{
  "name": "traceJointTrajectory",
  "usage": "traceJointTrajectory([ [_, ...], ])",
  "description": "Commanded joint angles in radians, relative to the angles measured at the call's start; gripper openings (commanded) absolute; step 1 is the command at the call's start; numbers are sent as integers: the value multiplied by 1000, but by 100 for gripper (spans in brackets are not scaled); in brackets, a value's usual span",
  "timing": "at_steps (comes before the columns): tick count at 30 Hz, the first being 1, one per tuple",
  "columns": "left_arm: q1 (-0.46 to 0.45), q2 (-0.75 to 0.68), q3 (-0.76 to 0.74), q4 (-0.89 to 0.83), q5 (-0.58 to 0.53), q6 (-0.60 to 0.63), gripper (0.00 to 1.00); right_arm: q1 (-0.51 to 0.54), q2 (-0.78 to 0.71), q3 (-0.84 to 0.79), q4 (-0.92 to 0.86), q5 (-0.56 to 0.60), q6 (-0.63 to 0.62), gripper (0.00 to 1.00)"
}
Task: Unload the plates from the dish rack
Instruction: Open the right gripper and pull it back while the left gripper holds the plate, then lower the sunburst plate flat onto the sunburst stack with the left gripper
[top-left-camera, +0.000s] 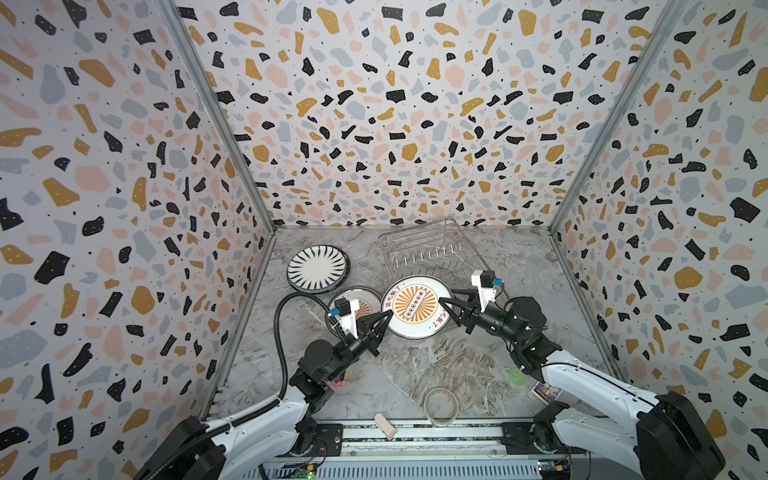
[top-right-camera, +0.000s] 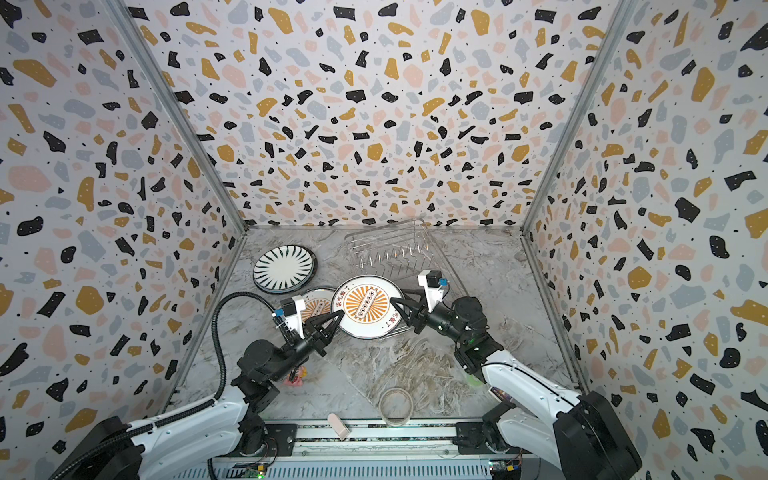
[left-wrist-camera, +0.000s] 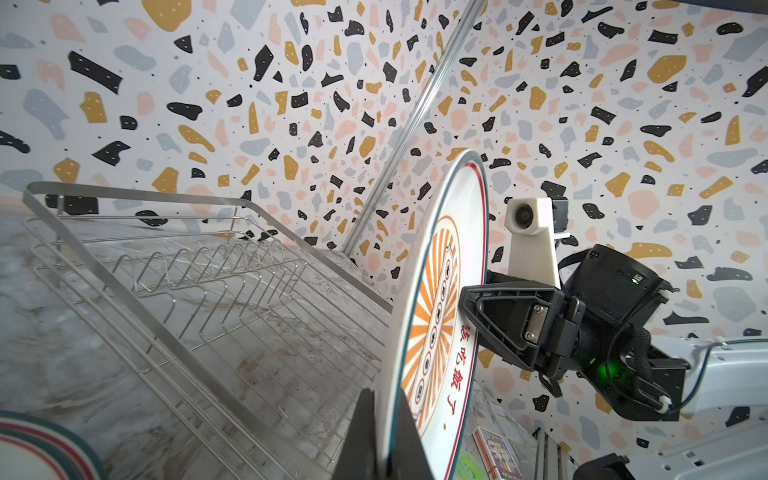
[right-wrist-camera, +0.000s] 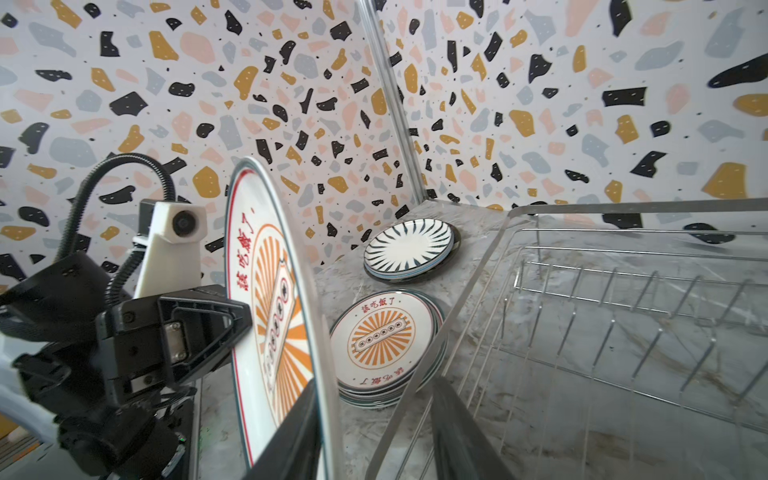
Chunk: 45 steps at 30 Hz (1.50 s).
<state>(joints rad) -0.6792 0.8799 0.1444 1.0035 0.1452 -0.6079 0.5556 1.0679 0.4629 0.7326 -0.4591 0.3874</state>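
Passing the last sunburst plate (top-left-camera: 415, 305) between arms at the near edge of the dish rack (top-left-camera: 428, 251).
From my console the rack's prongs all stand bare, so nothing is left to lift out. My left gripper (top-left-camera: 390, 316) is clenched on the plate's rim, holding it tilted up off the table (top-left-camera: 436, 361). My right gripper (top-left-camera: 449, 303) is released, jaws apart astride the opposite rim. Two piles already lie flat: a striped stack (top-left-camera: 318, 268) toward the back left and a sunburst stack (right-wrist-camera: 384, 343) just beside the left gripper. I judge the job nearly done: only this plate needs laying down, probably on the sunburst stack.
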Motion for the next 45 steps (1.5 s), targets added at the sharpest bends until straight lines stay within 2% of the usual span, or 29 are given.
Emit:
traceJointTrajectory([
  [1, -4, -54, -6, 12, -78, -9, 0, 0, -36, 5, -35, 77, -19, 50],
  [4, -2, -97, -11, -37, -142, -9, 0, 3, -56, -4, -44, 84, -15, 69],
  [9, 24, -152, -16, -122, -250, -58, 0, 37, -77, 1, -74, 129, -40, 80],
  [13, 98, -163, -36, -116, -232, -142, 0, 95, -77, 22, -113, 216, -76, 89],
  [16, 158, -165, -47, -115, -215, -201, 0, 150, -69, 46, -152, 304, -115, 92],
  [17, 180, -164, -49, -115, -203, -214, 0, 169, -64, 54, -162, 331, -127, 99],
  [23, 252, -153, -69, -101, -167, -270, 0, 251, -17, 89, -171, 470, -180, 99],
  [30, 345, -90, -104, -45, -127, -423, 0, 295, 66, 125, -108, 460, -222, 99],
  [45, 388, -83, -107, -103, -116, -489, 0, 420, 250, 253, -107, 520, -312, 99],
])
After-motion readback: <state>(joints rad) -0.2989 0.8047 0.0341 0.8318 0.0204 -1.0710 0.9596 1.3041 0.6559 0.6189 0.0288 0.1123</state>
